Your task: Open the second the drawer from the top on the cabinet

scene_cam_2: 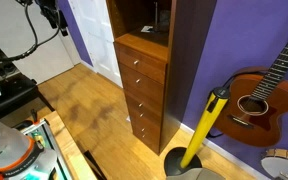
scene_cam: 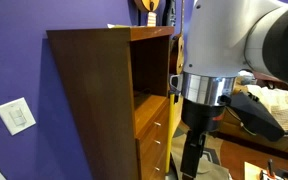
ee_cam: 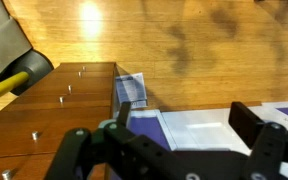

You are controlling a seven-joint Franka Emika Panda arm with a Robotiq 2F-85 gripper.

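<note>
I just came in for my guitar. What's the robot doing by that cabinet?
The robot arm is in front of the wooden cabinet. Its pincer is open, holds nothing and is clear of the drawer fronts. Every drawer looks shut, including the second drawer from the top, so the pull has not yet begun.

An exterior view stands close beside the arm [scene_cam: 239, 40], level, facing the cabinet [scene_cam: 94, 100] obliquely, while an exterior view looks down from farther off onto its drawer fronts [scene_cam_2: 142, 85] and the floor [scene_cam_2: 89, 105], and the wrist view, above the end effector [ee_cam: 182, 120], skims those same fronts at close range.
</note>
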